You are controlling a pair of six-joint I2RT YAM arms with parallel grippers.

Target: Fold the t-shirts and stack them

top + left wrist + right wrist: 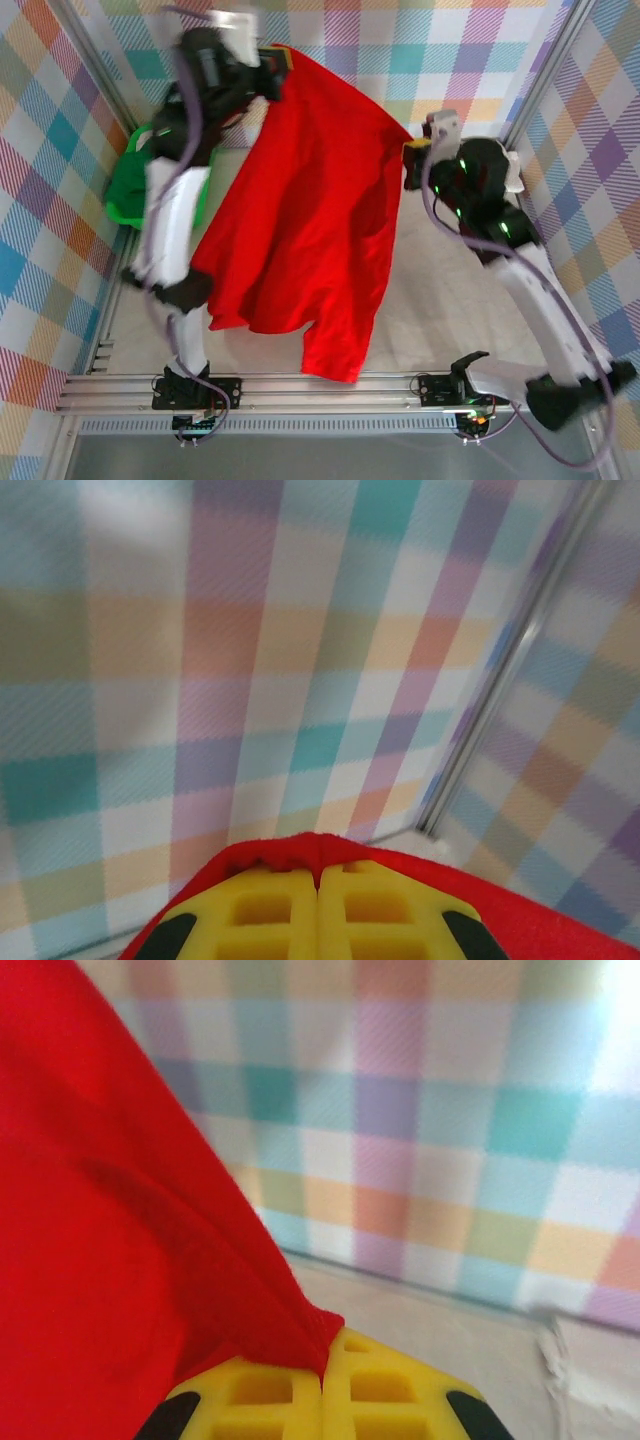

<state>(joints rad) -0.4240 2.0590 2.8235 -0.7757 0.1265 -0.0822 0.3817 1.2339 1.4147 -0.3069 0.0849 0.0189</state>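
The bright red t-shirt point(310, 220) hangs in the air between both arms, spread from the back left to the right and drooping toward the front rail. My left gripper point(283, 62) is shut on its upper left edge; in the left wrist view red cloth point(320, 848) bunches over the closed yellow fingers point(270, 910). My right gripper point(413, 150) is shut on the shirt's right corner; in the right wrist view the red cloth point(120, 1240) runs down into the closed yellow fingers point(380, 1390). The cream-white t-shirt is partly in view at the back right, behind the right arm, and the dark green one is in the green basket.
A bright green plastic basket point(128, 190) sits at the left edge, partly behind the left arm. Checked cloth walls point(450, 50) enclose the beige table point(440, 300). An aluminium rail point(320, 390) runs along the near edge.
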